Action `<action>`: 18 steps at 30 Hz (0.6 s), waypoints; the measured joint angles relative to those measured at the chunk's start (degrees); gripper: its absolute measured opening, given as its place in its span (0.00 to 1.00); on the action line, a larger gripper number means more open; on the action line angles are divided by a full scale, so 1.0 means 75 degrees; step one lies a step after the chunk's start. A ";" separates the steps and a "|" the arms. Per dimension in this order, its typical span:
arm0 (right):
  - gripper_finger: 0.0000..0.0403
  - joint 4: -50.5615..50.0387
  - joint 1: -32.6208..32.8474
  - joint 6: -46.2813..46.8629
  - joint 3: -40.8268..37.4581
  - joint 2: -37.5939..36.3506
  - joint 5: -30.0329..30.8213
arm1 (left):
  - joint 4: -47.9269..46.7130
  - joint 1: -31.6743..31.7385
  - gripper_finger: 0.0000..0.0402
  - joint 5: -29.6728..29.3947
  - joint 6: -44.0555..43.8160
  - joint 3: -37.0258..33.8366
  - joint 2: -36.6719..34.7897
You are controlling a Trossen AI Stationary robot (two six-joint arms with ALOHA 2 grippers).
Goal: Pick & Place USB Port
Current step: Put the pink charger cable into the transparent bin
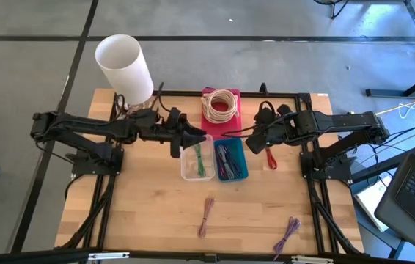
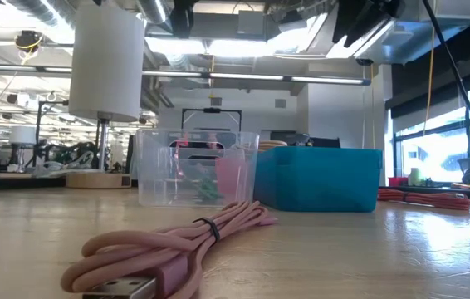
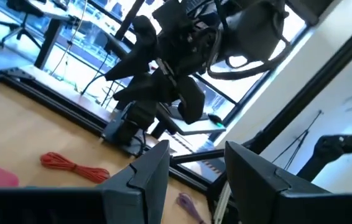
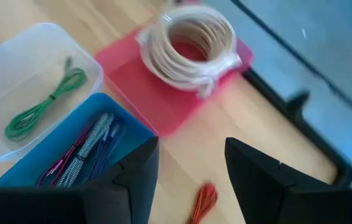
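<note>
While both arms hover mid-table from above, the left gripper and right gripper flank the bins. At table level, the pink USB cable lies near, well apart (untouched). Both wrist views show parted, empty fingers.

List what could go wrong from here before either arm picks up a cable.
1. The left gripper and right gripper hover close together over the clear bin and blue bin; reaching in together could make them collide.
2. The pink cable and purple cable are thin bundles lying flat on the table, so open fingers may slip off or snag only one strand.
3. The red cable lies just beside the right gripper and could be dragged.
</note>
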 joint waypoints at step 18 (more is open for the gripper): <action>0.47 0.2574 0.1002 -0.4150 0.0000 -0.1669 -0.2114 | -0.1137 0.0000 0.37 0.0010 -0.0347 -0.0006 0.0021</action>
